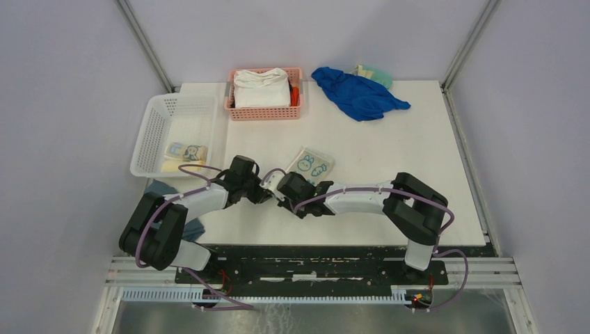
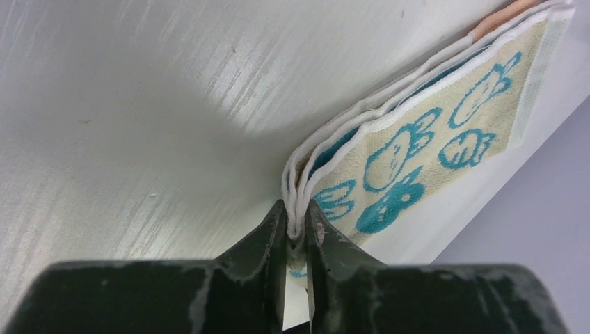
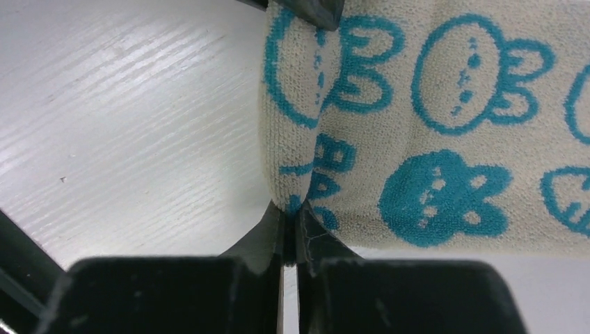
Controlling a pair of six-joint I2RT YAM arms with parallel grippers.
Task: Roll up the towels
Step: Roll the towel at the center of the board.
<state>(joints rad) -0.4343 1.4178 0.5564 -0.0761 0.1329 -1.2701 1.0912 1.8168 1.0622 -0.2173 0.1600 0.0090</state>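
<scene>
Centre of table [image 1: 389, 160]: rabbit-face towel [image 1: 311, 165] lies folded flat, just ahead of my two wrists. My left gripper [image 2: 298, 226] nipped almost shut on stacked white hems at towel's corner. My right gripper [image 3: 291, 212] pinched tight on puckered fold of same towel's edge. Yellow towel [image 1: 177, 166] and beige printed towel [image 1: 186, 150] sit side by side in white basket [image 1: 156, 118], far left.

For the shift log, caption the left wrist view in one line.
Left gripper pinching the stacked edges of the folded rabbit-face towel, white table behind it.
</scene>
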